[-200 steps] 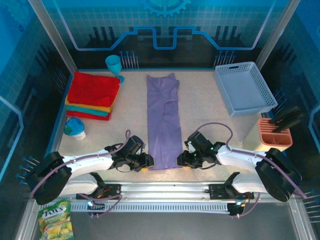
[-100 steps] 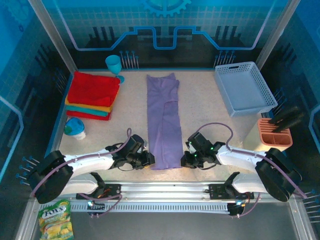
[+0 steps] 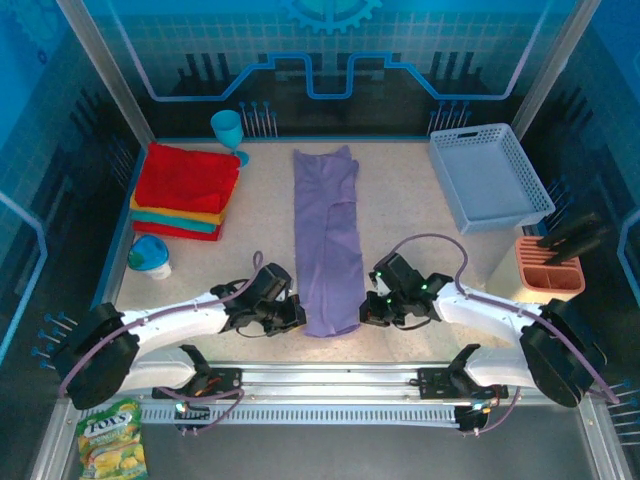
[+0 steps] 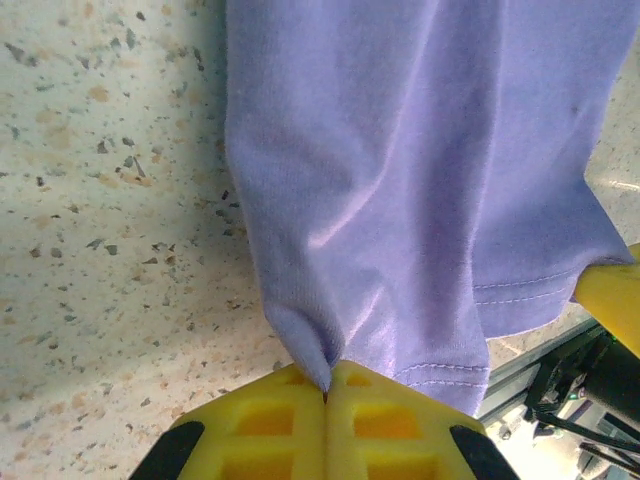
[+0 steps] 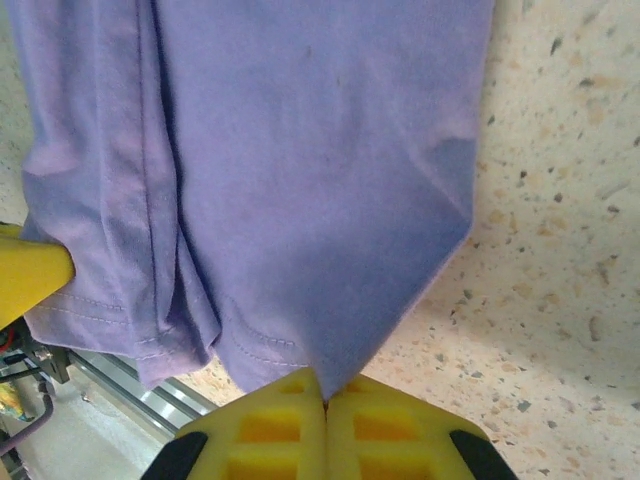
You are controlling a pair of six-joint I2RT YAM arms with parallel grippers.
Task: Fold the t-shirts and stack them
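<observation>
Pinching the near hem of the lavender t-shirt (image 3: 328, 240) from both sides, as seen from overhead, with the left fingers (image 3: 298, 322) clamped at the garment's 7 o'clock corner and the right fingers (image 3: 366, 312) clamped at its 5 o'clock corner. Laid out as a long narrow strip, running from 12 to 6 o'clock down the middle of the desk (image 3: 410, 230). Stacked at 10 o'clock, well apart from the strip: folded red, yellow-orange and teal t-shirts (image 3: 185, 190). Parked at 2 o'clock: a pale blue basket (image 3: 490, 175).

From the left wrist: yellow fingers pressed together at 6 o'clock in frame, nipping a small peak of purple cloth at the hem corner. Hem stitching trailing off toward 4 o'clock, speckled desk at 9 o'clock.

From the right wrist: yellow fingers likewise pressed together at 6 o'clock, biting the opposite hem corner. Stacked fold edges bunched toward 8 o'clock, bare desk at 3 o'clock.

Judged light, soft and limp, with no stiffness to keep a crease and every chance of sagging between the two holds. Best taken at exactly these two hem corners, through all layers, then raised evenly and carried toward 12 o'clock to halve the strip. Risk of inner layers slipping free if pinched too shallow.
</observation>
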